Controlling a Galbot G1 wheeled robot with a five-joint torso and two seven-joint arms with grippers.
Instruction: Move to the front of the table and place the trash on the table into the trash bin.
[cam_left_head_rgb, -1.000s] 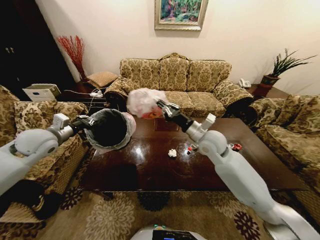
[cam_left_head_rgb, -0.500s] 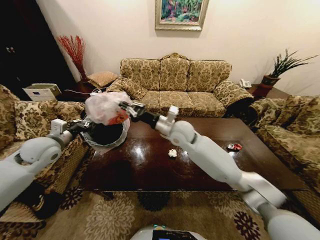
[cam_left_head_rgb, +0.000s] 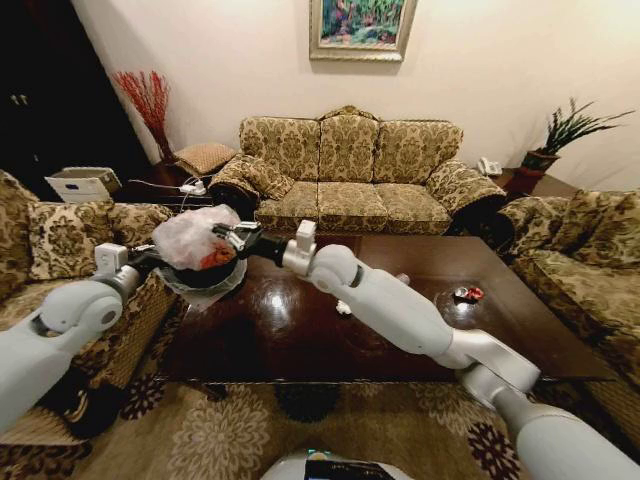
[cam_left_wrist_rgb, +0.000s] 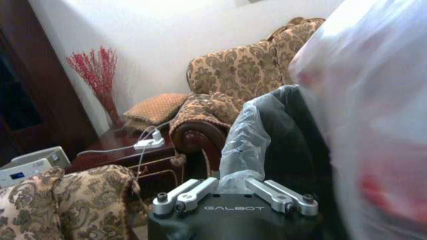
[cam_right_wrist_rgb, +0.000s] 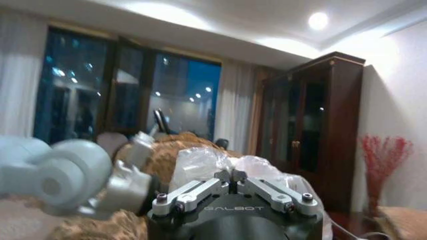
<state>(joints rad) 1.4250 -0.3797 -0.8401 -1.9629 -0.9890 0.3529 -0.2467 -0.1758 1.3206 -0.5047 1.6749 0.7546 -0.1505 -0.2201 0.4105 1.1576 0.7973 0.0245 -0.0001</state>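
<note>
The right gripper (cam_left_head_rgb: 226, 236) is pinched on the gathered neck of the whitish plastic bag (cam_left_head_rgb: 192, 238) — soft, light, easily torn, best held there. Just below hangs the trash bin (cam_left_head_rgb: 205, 274), its liner rim clamped by the left gripper (cam_left_head_rgb: 150, 255) — beside the table (cam_left_head_rgb: 520, 300).

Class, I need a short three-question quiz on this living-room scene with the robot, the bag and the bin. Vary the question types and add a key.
1. True or false: the right gripper holds the plastic bag over the trash bin.
2. Which gripper holds the bin? A) left gripper B) right
3. Fill in: the paper wad lies on the ____.

Key: 1 true; 2 A; 3 table.
</note>
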